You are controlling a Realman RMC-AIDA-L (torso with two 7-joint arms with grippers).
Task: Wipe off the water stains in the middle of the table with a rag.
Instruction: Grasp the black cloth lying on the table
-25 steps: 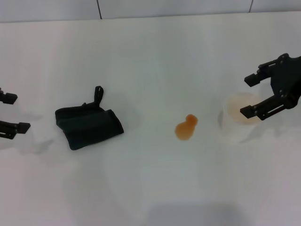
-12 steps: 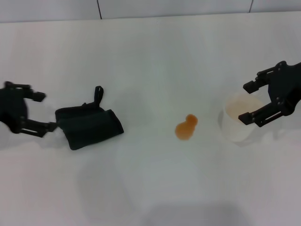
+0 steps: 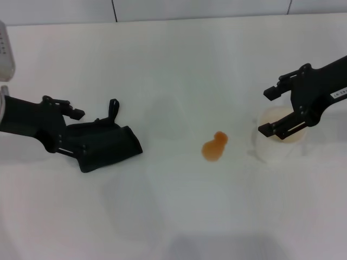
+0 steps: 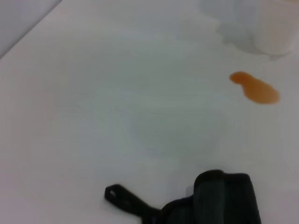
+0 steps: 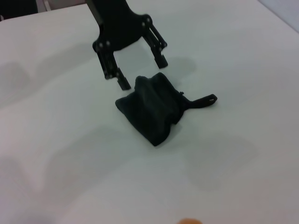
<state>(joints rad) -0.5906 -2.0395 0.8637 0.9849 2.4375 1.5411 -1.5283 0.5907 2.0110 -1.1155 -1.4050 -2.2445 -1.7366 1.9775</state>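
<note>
The left hand (image 3: 73, 130) is held spread at the rag's (image 3: 105, 145) edge. The right hand (image 3: 272, 111) is spread above the cup (image 3: 276, 142). The water stains (image 3: 214, 147) are seen on the counter (image 3: 173, 65).

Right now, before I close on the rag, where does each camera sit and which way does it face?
Head view: high, looking forward and down on the table; left gripper open at the rag, right gripper open over the cup.
Left wrist view: looks across rag toward the stain; no own fingers.
Right wrist view: looks across at rag and left gripper.
Shared: the rag in all three.
</note>
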